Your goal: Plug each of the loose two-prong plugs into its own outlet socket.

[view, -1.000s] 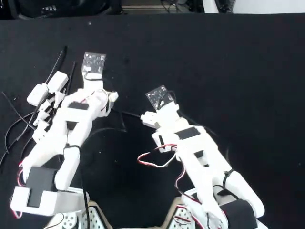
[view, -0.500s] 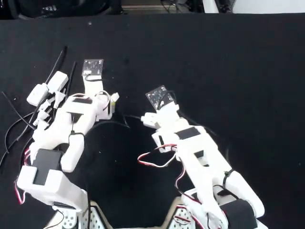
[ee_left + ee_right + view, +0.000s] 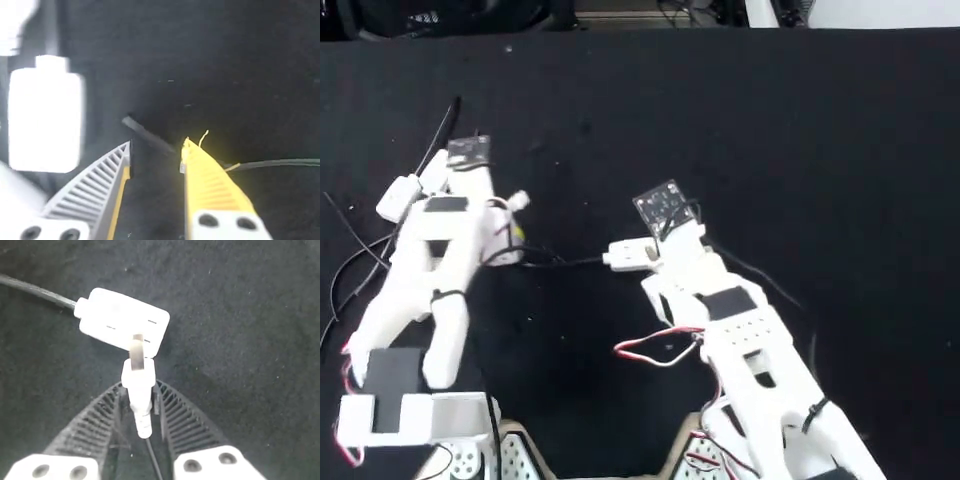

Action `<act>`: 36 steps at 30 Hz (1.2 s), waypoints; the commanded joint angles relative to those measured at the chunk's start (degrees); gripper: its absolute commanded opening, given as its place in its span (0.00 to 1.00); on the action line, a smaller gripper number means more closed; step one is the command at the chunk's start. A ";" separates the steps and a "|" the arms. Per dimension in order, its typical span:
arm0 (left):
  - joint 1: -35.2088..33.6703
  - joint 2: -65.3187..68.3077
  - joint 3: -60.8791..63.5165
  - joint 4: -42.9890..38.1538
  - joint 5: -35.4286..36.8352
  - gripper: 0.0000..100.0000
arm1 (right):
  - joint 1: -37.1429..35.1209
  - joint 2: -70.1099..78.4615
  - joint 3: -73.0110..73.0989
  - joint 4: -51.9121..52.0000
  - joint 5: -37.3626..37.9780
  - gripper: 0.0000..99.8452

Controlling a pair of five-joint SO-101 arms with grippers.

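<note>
1. My right end effector [image 3: 139,386] is clamped on the plug [image 3: 138,374], its prong at the outlet socket [image 3: 117,320] on the bench [image 3: 250,315] — line it up square first.
2. Push straight, gently; my left end effector [image 3: 156,145] hangs with its jaws apart.

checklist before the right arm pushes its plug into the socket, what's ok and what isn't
1. Right gripper shut on the white two-prong plug: ok.
2. Prongs point toward the white outlet socket: ok.
3. Prongs lined up with the socket's slots: cannot tell.
4. Socket's black cable clear of the plug: ok.
5. Left gripper open, nothing gripped: ok.
</note>
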 commanded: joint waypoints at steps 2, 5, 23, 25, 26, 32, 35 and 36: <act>-1.89 -4.40 -1.19 1.41 0.53 0.17 | -1.58 -2.07 -0.40 0.35 -0.18 0.01; -1.45 -4.40 -1.19 1.14 0.79 0.17 | -2.99 -2.07 -0.31 0.44 -0.18 0.01; 2.15 -4.57 14.99 -21.19 0.53 0.17 | -3.78 15.69 -11.12 5.10 -0.18 0.01; 2.24 -4.48 15.43 -20.31 0.53 0.17 | -1.85 17.27 -13.14 6.24 -0.18 0.01; 2.24 -4.48 15.60 -19.96 0.62 0.17 | -0.97 17.63 -13.76 6.51 -0.09 0.01; 0.84 -5.01 15.60 -19.87 0.70 0.17 | 1.23 15.78 -14.55 8.00 0.00 0.01; -2.15 -5.01 15.34 -19.87 0.79 0.17 | 1.67 11.91 -17.19 15.82 0.88 0.01; -3.12 -5.01 15.34 -19.87 0.79 0.17 | 2.29 10.86 -18.42 18.81 3.08 0.01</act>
